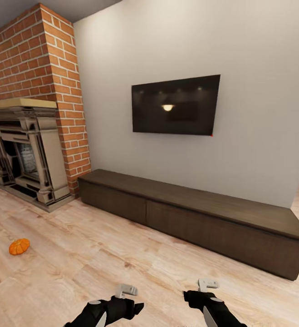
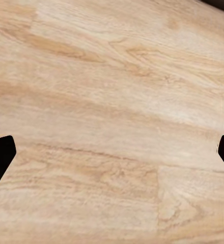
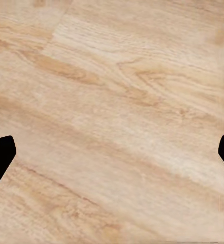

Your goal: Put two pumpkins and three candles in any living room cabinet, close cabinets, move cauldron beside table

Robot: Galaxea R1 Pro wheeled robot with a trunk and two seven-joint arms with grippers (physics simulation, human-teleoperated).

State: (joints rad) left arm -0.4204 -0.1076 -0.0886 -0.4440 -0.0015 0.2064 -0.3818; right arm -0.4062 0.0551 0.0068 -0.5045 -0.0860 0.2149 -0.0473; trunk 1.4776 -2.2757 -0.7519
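Both tools, left (image 1: 130,290) and right (image 1: 207,285), are held low over the light wood plank floor (image 1: 122,254), jaws spread wide and empty. One small orange ribbed pumpkin (image 1: 19,246) lies on the floor to the left, its stem direction unclear; it could roll if nudged. Beyond, the long low dark brown cabinet (image 1: 190,213) is shut, its long axis along the wall.

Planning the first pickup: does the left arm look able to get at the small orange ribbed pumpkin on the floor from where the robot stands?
Probably not yet. The small orange ribbed pumpkin lies well off from the left tool, over bare wood plank floor; nothing blocks it.
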